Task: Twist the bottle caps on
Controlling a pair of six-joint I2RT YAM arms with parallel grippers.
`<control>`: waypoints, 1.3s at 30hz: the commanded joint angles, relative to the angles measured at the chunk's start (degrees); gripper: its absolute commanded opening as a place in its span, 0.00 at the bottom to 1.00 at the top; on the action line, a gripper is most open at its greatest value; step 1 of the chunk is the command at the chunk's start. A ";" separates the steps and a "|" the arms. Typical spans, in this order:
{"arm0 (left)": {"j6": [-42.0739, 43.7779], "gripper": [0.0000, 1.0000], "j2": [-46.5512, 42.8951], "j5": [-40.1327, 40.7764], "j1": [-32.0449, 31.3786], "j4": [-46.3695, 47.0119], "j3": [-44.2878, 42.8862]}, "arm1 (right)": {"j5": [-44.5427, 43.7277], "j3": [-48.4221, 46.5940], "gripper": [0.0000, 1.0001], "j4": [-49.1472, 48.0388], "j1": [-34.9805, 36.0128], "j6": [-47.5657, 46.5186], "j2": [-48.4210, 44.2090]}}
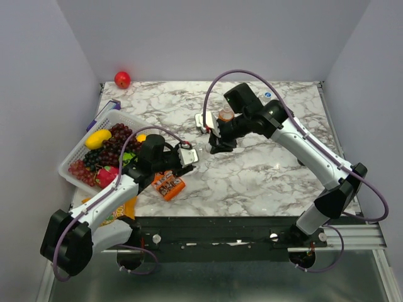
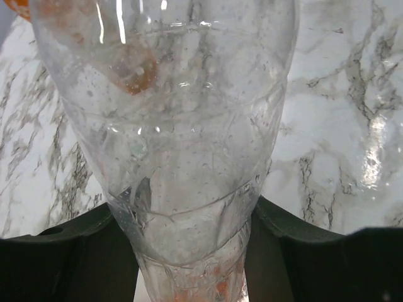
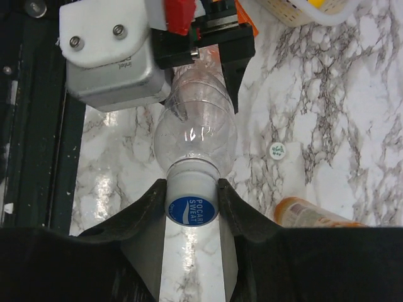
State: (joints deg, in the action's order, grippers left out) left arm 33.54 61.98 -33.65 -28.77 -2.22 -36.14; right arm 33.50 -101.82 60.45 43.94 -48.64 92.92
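Left gripper (image 1: 189, 155): closed round the body of the clear bottle (image 3: 195, 126). The dark fingers (image 3: 236, 69) press its sides.
Clear bottle: held off the table (image 1: 264, 170), tilted steeply, neck end up, between the two grippers. Its neck points at the right gripper, and the inside is empty with droplets on the wall.
Blue cap (image 3: 192, 209): sits on the clear bottle's neck, printed top facing the right wrist camera.
Right gripper (image 3: 191, 187): clamped on the blue cap, with one finger touching each side of it.
White cap (image 3: 277, 150): flat on the marble, apart from both grippers, between the clear bottle and the orange bottle.
Orange bottle (image 3: 308, 215): just beside the right gripper on its far side. Whether it stands or lies cannot be told.
Second blue cap (image 1: 267, 95): on the table near the far edge, behind the right arm.
Basket (image 1: 75, 157): white, at the left table edge beside the left arm. It holds dark grapes (image 1: 113, 141) and a yellow fruit (image 1: 97, 138).
Apple (image 1: 122, 79): red, at the far left corner by the wall.
Orange packet (image 1: 169, 185): on the near edge of the table, below the left gripper.
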 commanded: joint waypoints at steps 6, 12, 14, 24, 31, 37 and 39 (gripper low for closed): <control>-4.36 0.00 -5.02 20.02 -2.69 20.58 4.50 | 4.65 0.22 0.10 2.23 -1.58 11.02 1.47; -0.14 0.00 -6.25 33.11 -9.37 28.14 9.07 | 6.41 0.04 0.01 -0.50 -3.25 18.67 1.91; -0.66 0.00 -6.17 33.21 -9.63 27.89 8.81 | 6.14 0.13 0.01 -0.59 -3.25 18.50 1.91; 3.64 0.00 -4.67 43.58 -12.80 31.49 9.16 | 6.23 0.92 0.00 -5.87 -4.92 34.85 2.26; -2.68 0.80 -5.54 23.93 -12.10 16.22 5.65 | -0.35 -0.14 0.00 0.01 -5.01 23.09 1.13; -6.47 0.99 -5.99 10.73 -10.08 6.97 4.85 | -3.97 1.01 0.01 24.25 -10.09 3.23 -2.04; -6.21 0.99 -5.38 8.96 -8.76 6.96 4.76 | -5.18 1.62 0.01 27.09 -13.51 0.56 -3.44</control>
State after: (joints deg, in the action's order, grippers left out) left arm 29.91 56.51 -13.93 -39.88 8.86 -29.69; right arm 32.40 -101.08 68.86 36.27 -36.60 93.27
